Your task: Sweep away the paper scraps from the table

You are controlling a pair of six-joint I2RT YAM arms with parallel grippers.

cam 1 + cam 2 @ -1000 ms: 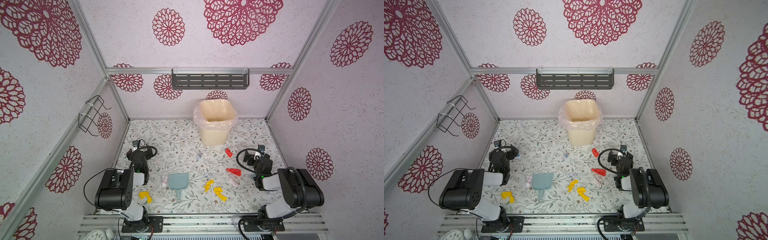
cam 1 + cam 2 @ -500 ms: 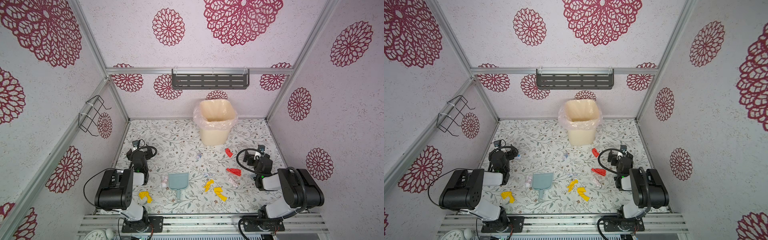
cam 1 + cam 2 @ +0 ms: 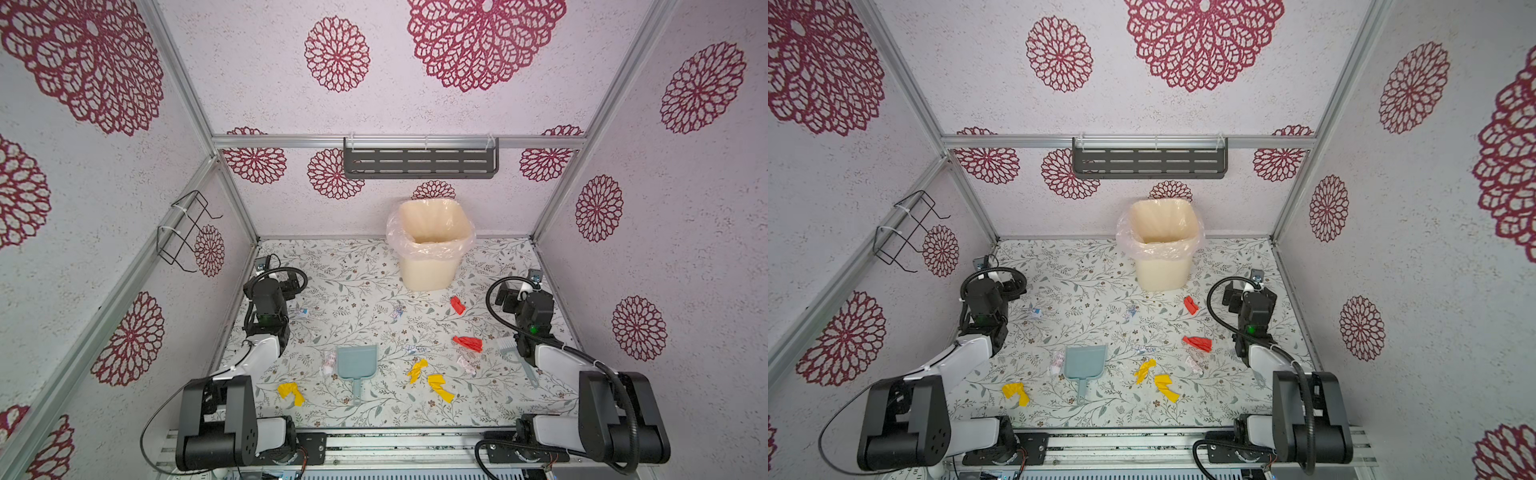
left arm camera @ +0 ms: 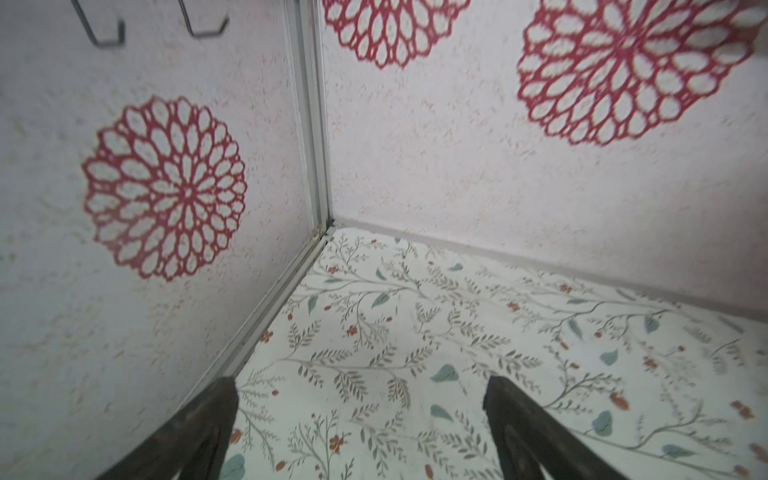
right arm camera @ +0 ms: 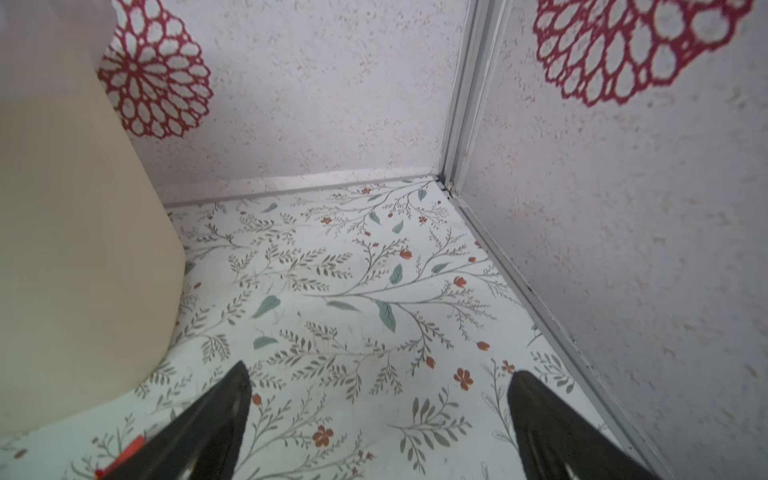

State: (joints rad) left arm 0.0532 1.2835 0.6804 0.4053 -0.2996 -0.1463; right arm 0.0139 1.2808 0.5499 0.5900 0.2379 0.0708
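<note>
Yellow paper scraps, three; red, two; one blue dustpan.

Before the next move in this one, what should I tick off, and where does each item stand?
1. Left gripper open, empty: ok.
2. Right gripper open, empty: ok.
3. Dustpan lying free, handle toward the robot's base: ok.
4. Brush free to grasp: cannot tell, right arm partly covers it.
5. Paper scraps off the table: not ok, none swept.
6. Bin upright, lined: ok.
</note>
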